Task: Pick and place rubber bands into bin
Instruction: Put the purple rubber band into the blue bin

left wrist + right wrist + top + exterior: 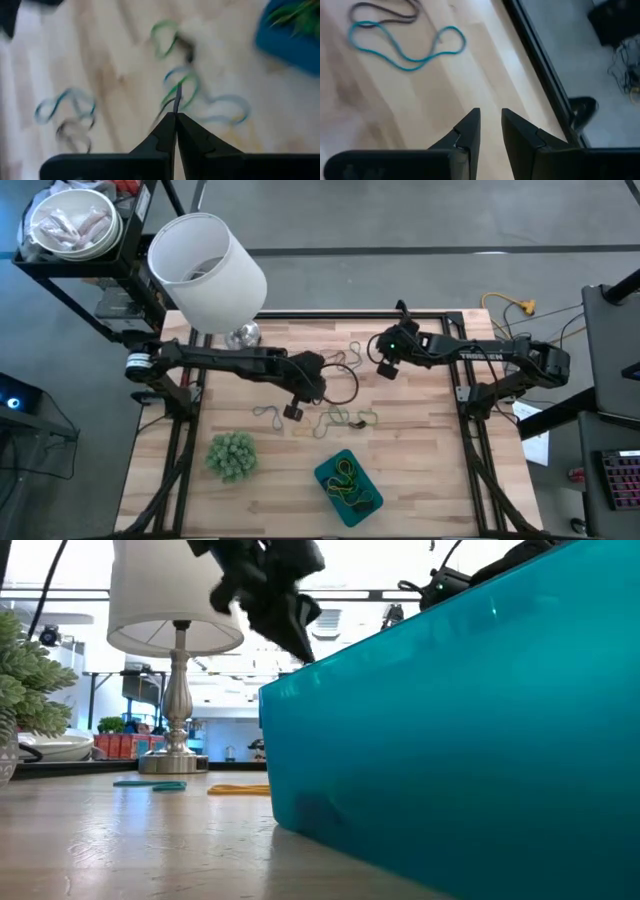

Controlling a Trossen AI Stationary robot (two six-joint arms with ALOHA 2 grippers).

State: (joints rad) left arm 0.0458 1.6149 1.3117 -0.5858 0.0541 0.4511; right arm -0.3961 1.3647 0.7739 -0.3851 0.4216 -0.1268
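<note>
At the far left edge of the light wooden slatted table (420, 470) stands a large white cylindrical lampshade (207, 268), overhanging the rim. The near left corner holds a fuzzy green ball-shaped plant (232, 455); bare wood lies around it.

My left gripper (293, 411) hangs over the table's middle. Its fingers (165, 131) are clenched tip to tip on a thin dark strand of rubber band (177, 99) that dangles below them; the left wrist view shows this, the high view only a dark block. Loose thin rubber band loops (340, 418) in green, tan and grey lie scattered just right of that gripper, with one more (266, 414) to its left. That wrist view is blurred, so I cannot count the loops.

The small shallow teal-blue rectangular plastic bin (347, 486) sits near the table's front edge, right of centre, apart from the scatter, with green and yellow bands (346, 474) already inside. In the low view its wall (460, 730) fills the picture's right and hides most of the table beyond.

My right gripper (385, 369) hovers over the far right half. Its fingers (467, 132) stand parted, holding nothing, above bare wood close to the black frame rail (540, 75) at the table's edge. A teal loop (405, 45) and a dark loop (385, 12), partly cut off, lie ahead.
</note>
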